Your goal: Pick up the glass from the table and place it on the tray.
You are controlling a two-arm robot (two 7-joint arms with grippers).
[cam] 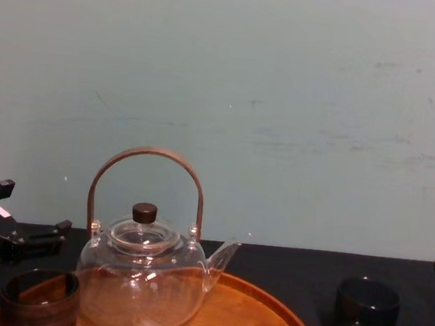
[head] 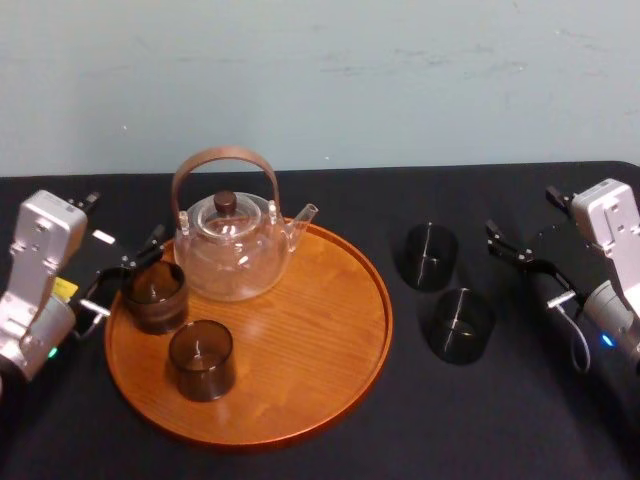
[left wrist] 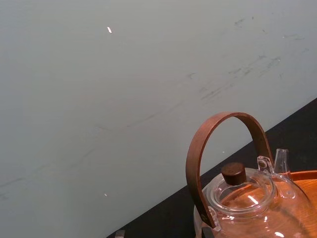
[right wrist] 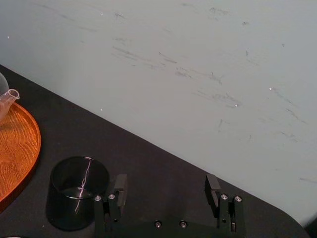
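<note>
Glass (head: 154,296) on tray (head: 310,340) (base cut off, chest view), left fingers (head: 152,243) wide near it, right fingers (right wrist: 120,184) wide

On the worktop (head: 520,420) lay the tray (head: 330,370); on it the teapot (head: 232,250) stood at the back, the left glass (head: 155,295) before it, the front glass (head: 201,360) nearer us. Right of the tray stood the far glass (head: 430,256), the near glass (head: 460,325) before it. Our left hand (head: 122,275) sat beside the left glass, our right hand (head: 520,255) right of the far glass.
</note>
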